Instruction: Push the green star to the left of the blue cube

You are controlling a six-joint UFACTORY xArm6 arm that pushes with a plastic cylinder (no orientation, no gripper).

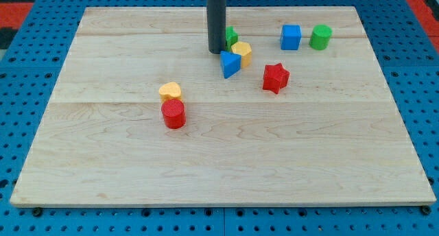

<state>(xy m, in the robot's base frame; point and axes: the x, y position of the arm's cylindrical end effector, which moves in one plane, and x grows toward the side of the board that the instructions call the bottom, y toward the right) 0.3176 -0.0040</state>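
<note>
The green star (pixel 232 36) lies near the view's top centre, mostly hidden behind my rod. My tip (pixel 217 52) rests on the board just left of the green star, touching or nearly touching it. The blue cube (pixel 291 37) sits to the right of the star, at the view's top right. A yellow block (pixel 242 53) and a blue triangular block (pixel 230 64) sit just below and right of the star.
A green cylinder (pixel 320 37) stands right of the blue cube. A red star (pixel 275 77) lies below the cube. A yellow block (pixel 170 92) and a red cylinder (pixel 173 114) sit together left of centre. The wooden board (pixel 219 160) rests on a blue pegboard.
</note>
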